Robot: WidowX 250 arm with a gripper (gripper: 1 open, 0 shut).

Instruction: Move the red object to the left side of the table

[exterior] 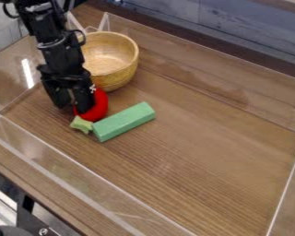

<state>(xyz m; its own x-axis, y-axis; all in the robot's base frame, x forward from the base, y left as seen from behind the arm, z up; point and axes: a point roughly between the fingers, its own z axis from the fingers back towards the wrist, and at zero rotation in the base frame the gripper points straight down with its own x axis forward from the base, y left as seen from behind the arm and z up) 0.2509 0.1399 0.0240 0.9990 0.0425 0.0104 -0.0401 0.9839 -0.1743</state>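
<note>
The red object [100, 104] lies on the wood-grain table [199, 138] at the left, its yellow-green end [82, 123] pointing toward the front. My black gripper [71, 101] hangs straight down over its left part, jaws open, with the fingers [64, 95] reaching down around the toy's upper end. Whether the fingers touch the toy I cannot tell. Much of the red toy is hidden behind the fingers.
A long green block [123, 122] lies right beside the red toy, touching or nearly touching it. A wooden bowl [108, 58] stands behind the gripper. Low clear acrylic walls [21, 69] edge the tabletop.
</note>
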